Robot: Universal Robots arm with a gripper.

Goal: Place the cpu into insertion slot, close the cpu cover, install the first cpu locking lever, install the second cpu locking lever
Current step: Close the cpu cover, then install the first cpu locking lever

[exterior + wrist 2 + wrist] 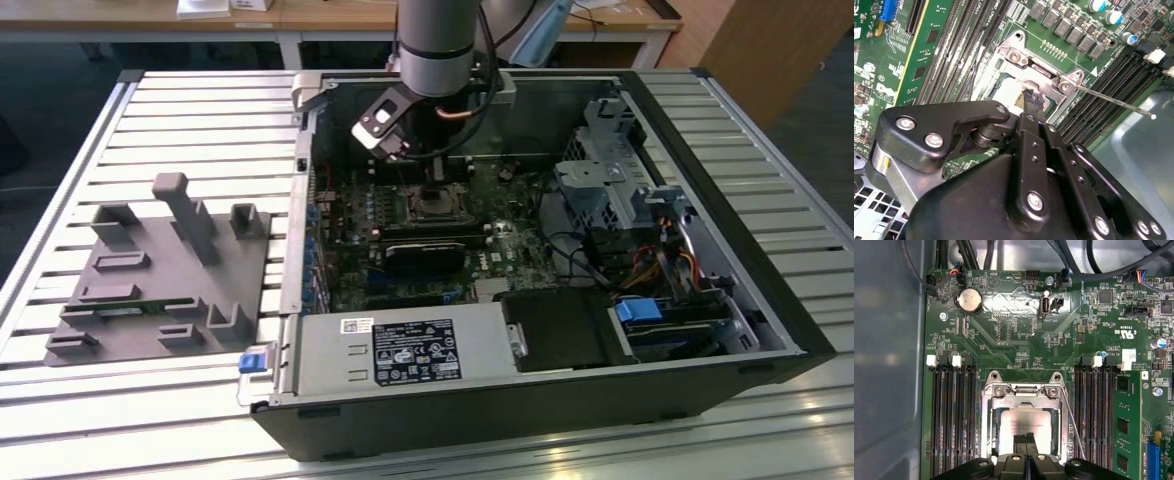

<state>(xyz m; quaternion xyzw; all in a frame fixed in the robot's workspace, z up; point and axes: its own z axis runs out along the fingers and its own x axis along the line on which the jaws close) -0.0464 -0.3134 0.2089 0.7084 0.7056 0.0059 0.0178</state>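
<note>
Hanging inside the open computer case [534,420], the claw [1026,439] is seen with its two fingers [1020,442] closed flat against each other and gripping no part. Directly under the closed tip lies the cpu [1026,422], its dull silver top showing just beyond the fingertips in both wrist views. The cpu is seated in the insertion slot [434,207], which in the exterior view is found straight below the claw. The cpu cover [1026,392] is laid down around the chip, its cut-out centre framing the metal top, so that the claw's tip is ringed by the frame on every side that can be seen. Whether the tip is touching the cpu or is held just above it cannot be told. Two thin locking levers are seen, one on each side of the claw. The rod of one slants away from the cover's corner over the memory slots [1093,410], and its end stands free. Well apart from the claw, outside the case, a grey fixture [160,270] is set on the slatted table [80,420].
</note>
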